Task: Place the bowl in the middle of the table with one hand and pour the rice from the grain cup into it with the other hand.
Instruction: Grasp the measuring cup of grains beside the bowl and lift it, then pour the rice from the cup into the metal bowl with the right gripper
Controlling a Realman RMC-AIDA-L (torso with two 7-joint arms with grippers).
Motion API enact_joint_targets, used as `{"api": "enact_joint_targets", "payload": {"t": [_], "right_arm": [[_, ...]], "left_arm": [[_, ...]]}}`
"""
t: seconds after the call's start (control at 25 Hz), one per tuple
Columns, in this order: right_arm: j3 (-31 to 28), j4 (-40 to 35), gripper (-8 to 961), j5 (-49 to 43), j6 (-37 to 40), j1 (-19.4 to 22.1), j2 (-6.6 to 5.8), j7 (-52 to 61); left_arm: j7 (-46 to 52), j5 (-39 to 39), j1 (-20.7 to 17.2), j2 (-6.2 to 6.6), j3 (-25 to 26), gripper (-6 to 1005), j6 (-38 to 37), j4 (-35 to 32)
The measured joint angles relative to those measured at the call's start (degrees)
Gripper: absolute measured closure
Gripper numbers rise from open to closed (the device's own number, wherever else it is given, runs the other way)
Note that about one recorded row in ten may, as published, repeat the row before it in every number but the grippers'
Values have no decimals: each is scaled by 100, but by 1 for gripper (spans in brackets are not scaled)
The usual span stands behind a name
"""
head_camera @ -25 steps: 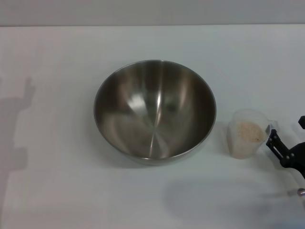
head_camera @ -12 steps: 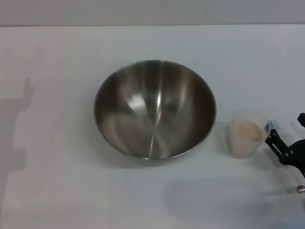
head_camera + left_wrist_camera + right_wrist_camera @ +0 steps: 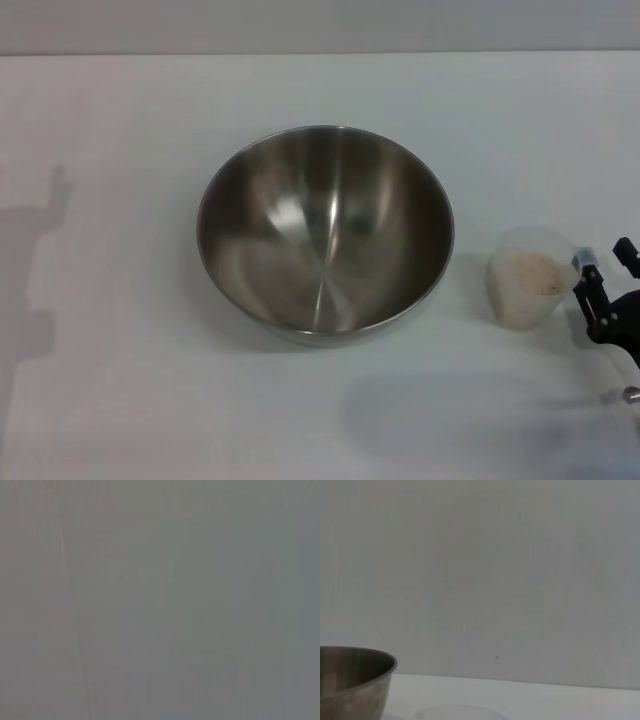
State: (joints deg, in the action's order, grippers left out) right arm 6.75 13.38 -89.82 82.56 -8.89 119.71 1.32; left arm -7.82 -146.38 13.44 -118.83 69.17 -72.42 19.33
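The grain cup point(image 3: 527, 291) sits just left of the spread right gripper point(image 3: 604, 283).

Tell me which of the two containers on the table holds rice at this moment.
The grain cup, the small clear plastic one beside the right pincer, holds the rice. The big steel bowl in the middle is empty.

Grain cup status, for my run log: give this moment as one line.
bowl: mid-table, empty | grain cup: upright, holds rice, right of bowl | right tool: at cup's tab | left tool: out of view
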Motion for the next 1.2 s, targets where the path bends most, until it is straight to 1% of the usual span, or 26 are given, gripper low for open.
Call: {"api": "enact_joint_targets", "payload": {"t": [0.48,0.68,0.88,0.96,1.0,1.04,1.2], "right_arm": [[-39,-25,780,7,1,-11,0,0],[-123,-15,931,9,163,4,0,-1],[-274,-11,934,9,847,48,-1,-4],[-313,-40,934,9,1179,-9,-10,-5],[-349,-95,934,9,1418,-118,-19,-5],[-349,-95,934,9,1418,-118,-19,-5],[-491,-291,933,9,1602,-577,-22,-6]], "left_arm": [[0,15,8,0,-149,174,2,0],[0,1,15,-3,-156,174,2,1],[0,17,19,-8,-235,174,3,-12],[0,28,24,-14,-299,174,5,-44],[0,28,24,-14,-299,174,5,-44],[0,29,27,-20,-309,174,7,-54],[3,32,29,-27,-422,174,40,-67]]}}
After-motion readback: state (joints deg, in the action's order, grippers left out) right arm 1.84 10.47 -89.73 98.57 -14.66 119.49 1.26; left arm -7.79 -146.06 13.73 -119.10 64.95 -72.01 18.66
